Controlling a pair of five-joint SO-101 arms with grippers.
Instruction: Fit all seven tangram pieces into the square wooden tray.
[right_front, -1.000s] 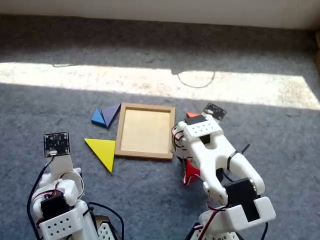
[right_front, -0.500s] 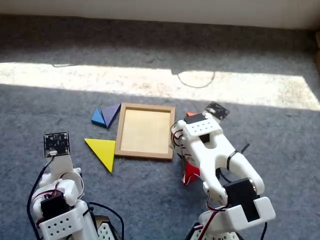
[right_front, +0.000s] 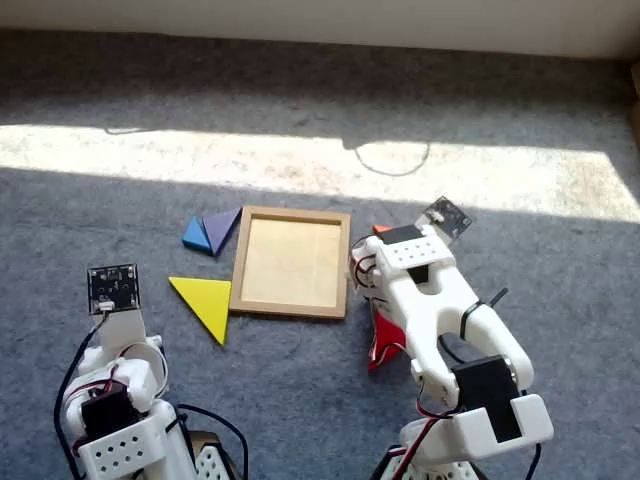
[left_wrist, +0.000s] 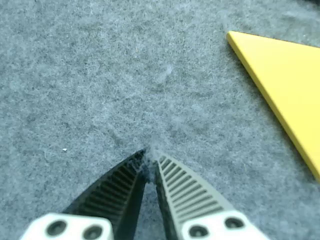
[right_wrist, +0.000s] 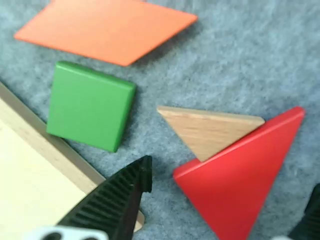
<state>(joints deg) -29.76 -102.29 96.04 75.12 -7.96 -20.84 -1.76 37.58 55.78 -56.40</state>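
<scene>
Seven pieces, zero in the tray; it sits bare mid-frame in the high view. Lower left: left end effector is pressed together on nothing, tip low over the tabletop, yellow triangle near but apart. Blue triangle and purple triangle touch each other, just left of the tray's upper corner. Right of the tray: right end effector is spread, straddling the red triangle.

Risks as I read them:
- Wooden triangle butts against red's long edge (can't tell if it overlaps), so a pinch likely drags or flips it.
- On that end effector, the inner finger sits just beside the tray rim and could snag it and shove the tray.
- Green square and orange parallelogram are close by, easy to bump.
- Flat pieces on fuzzy cloth: slip-out likely.
</scene>
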